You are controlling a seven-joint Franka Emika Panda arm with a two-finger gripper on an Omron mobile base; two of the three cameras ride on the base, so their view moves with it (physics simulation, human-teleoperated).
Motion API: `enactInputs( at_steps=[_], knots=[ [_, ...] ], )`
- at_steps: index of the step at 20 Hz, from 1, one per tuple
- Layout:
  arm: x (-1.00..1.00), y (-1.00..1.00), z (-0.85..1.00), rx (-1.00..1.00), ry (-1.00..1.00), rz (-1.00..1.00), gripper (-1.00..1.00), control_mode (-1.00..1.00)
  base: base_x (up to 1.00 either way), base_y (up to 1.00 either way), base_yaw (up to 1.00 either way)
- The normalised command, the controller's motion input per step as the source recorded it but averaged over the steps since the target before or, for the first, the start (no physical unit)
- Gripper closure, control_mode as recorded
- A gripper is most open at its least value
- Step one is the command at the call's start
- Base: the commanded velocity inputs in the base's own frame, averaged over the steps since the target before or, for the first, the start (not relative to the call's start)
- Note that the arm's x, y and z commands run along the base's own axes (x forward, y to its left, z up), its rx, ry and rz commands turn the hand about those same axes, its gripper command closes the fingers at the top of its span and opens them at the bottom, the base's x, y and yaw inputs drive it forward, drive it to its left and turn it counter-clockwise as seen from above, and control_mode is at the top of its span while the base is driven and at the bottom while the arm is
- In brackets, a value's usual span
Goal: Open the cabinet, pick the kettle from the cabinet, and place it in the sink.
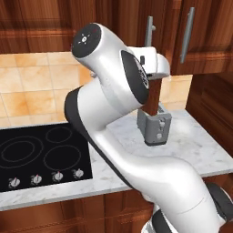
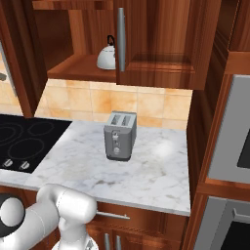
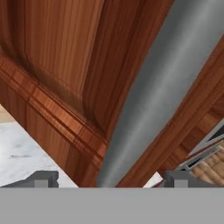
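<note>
Kettle (image 2: 106,56) sits on the shelf inside the cabinet (image 2: 161,44), toward the shelf's right end, just left of the shut door's bar handle (image 2: 121,39) as the right base view frames it. It stands upright, black arch on top, untouched.

Starting at the fingers (image 3: 41,179): the hand view shows two dark tips spread apart, one on each side of a thick silver bar (image 3: 162,96) that runs up between them. They straddle the bar, and neither tip clearly presses it, so I read them as released around it, not clenched. Close behind the bar lies the panelled door (image 3: 65,65) face. Straddling the handle like this makes sense for pulling the door, since the bar gives the only purchase on a flat panel.

Outward, the left base view shows the arm raised to the wall cabinet with the hand at the edge of the door (image 1: 154,98) swung out over the desk (image 1: 195,145). The handle (image 1: 149,31) rises above the hand. By my judgement the opening step is well along: the kettle's bay is exposed.

A toaster (image 2: 119,135) stands on the desk below, toward its back edge, with the cooktop (image 2: 24,141) at the left end. It will sit near any downward carry, so a lift out should stay high.
</note>
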Motion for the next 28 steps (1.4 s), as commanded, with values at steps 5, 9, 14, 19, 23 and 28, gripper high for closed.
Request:
enactInputs(
  at_steps=[5, 9, 14, 19, 23, 28],
  knots=[
    [-0.44, -0.12, -0.33, 0.03, -0.04, -0.03, -1.0, -1.0, 0.0, 0.0, 0.0],
    [-0.36, -0.3, -0.15, 0.12, -0.02, -0.03, -1.0, -1.0, 0.0, 0.0, 0.0],
    [-0.31, -0.42, -0.01, 0.16, -0.01, 0.0, -1.0, -1.0, 0.0, 0.0, 0.0],
    [-0.22, -0.46, 0.0, 0.21, 0.0, 0.0, -1.0, -1.0, 0.0, 0.0, 0.0],
    [-0.12, -0.44, 0.0, 0.25, 0.01, 0.0, -1.0, -1.0, 0.0, 0.0, 0.0],
    [-0.04, -0.4, 0.0, 0.33, 0.01, 0.05, -1.0, -1.0, 0.0, 0.0, 0.0]
  ],
)
